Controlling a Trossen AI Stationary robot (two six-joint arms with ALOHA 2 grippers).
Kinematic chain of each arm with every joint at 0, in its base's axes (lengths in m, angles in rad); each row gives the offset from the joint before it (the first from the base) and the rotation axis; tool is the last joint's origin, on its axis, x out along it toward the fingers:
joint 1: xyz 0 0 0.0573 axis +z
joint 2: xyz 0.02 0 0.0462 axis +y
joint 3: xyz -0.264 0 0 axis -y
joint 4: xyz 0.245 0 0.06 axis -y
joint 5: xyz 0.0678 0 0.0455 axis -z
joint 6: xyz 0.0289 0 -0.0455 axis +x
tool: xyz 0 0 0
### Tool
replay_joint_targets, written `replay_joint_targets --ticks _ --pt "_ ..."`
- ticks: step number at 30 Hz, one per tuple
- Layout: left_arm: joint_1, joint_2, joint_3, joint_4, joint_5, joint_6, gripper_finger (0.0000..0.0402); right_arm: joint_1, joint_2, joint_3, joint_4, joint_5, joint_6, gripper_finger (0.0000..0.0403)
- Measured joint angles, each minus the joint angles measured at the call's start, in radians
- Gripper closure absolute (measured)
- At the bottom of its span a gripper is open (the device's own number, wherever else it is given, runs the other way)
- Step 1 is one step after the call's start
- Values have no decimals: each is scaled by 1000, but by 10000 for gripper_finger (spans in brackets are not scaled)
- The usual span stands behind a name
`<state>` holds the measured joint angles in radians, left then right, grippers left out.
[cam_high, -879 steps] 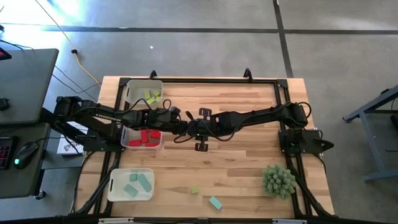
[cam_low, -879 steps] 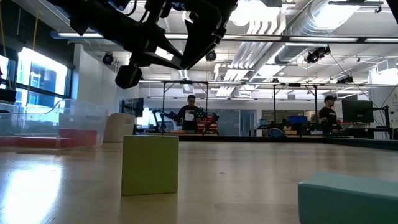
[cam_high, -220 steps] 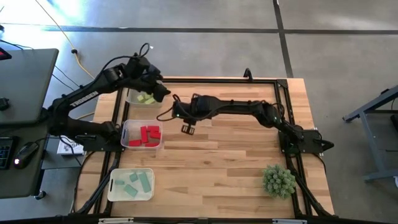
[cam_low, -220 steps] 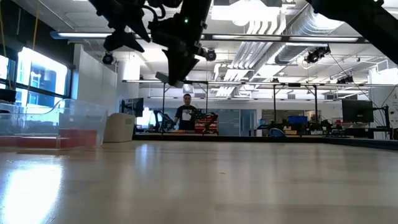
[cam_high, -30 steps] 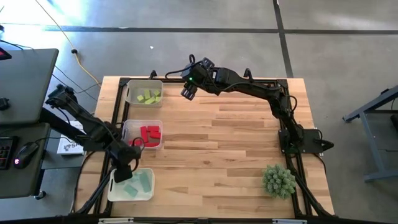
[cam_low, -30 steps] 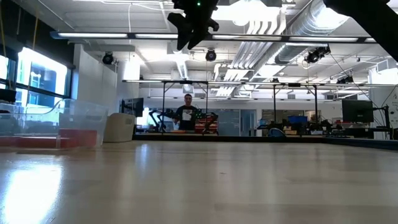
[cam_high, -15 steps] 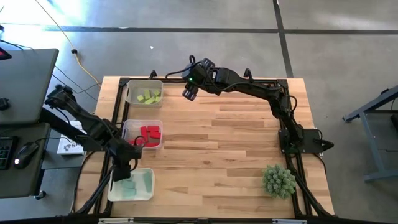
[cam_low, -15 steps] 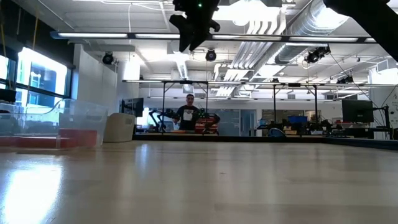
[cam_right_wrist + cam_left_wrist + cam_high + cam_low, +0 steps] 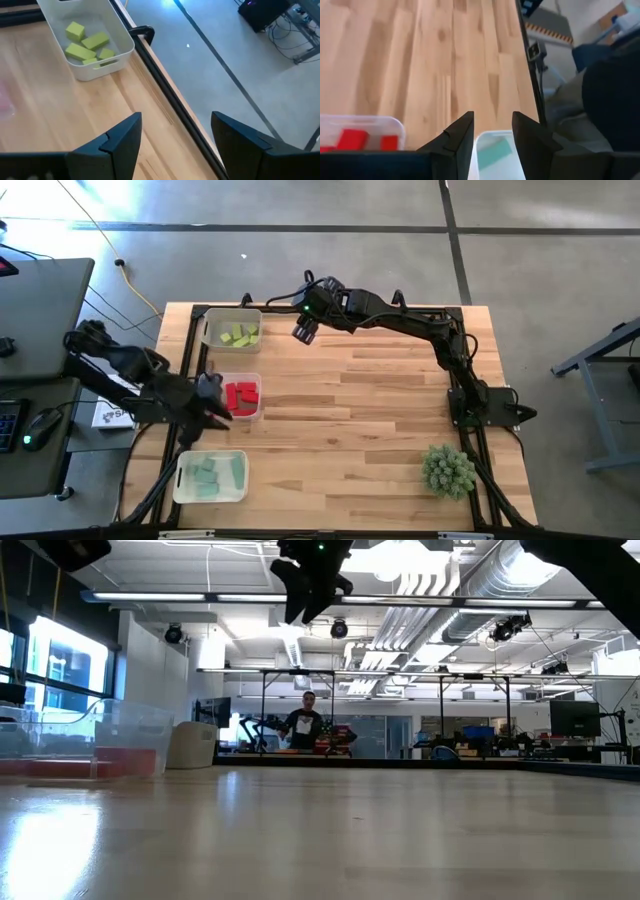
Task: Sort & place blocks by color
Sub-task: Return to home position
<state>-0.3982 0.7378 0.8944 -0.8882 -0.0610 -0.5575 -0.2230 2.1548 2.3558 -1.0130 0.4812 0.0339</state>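
The blocks lie sorted in three clear bins along the table's left side. Yellow-green blocks (image 9: 240,335) (image 9: 86,44) fill the far bin, red blocks (image 9: 240,396) (image 9: 351,139) the middle bin, and teal blocks (image 9: 210,477) (image 9: 496,149) the near bin. My left gripper (image 9: 220,412) (image 9: 492,131) hovers open at the near left corner of the red bin, with nothing between its fingers. My right gripper (image 9: 304,330) (image 9: 175,131) hangs open and empty high over the table's far edge, just right of the yellow-green bin; it also shows in the low view (image 9: 310,580).
A spiky green plant ball (image 9: 448,470) sits at the table's near right corner. A black frame rail (image 9: 330,308) runs along the far edge. The bare wooden tabletop (image 9: 350,420) spreads right of the bins. One person stands in the room beyond the table (image 9: 306,725).
My left gripper has risen from over the teal bin and gone toward the far edge, up to the red bin's near left corner, rolling and tipping as it went. The blocks lie as before.
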Motion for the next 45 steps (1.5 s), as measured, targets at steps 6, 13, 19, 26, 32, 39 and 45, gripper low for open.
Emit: replay_joint_targets --ticks 6,13,19,26,32,39,45 --pt "66 -151 0 -20 -12 85 280 0 0 0 2 0 41 176" --pt "100 -325 -27 145 -87 207 280 0 0 0 34 0 55 176" --pt "100 -454 -186 374 -154 315 280 0 0 0 88 -4 64 176" --pt "100 -576 -354 429 -322 352 280 0 0 0 113 -26 64 176" --pt "100 -711 -462 447 -334 387 280 1 0 0 113 -26 64 176" --pt "100 -714 -523 493 -293 378 280 1 0 0 115 -28 100 176" --pt "100 -733 -594 555 -274 377 280 1 0 0 124 -30 140 176"
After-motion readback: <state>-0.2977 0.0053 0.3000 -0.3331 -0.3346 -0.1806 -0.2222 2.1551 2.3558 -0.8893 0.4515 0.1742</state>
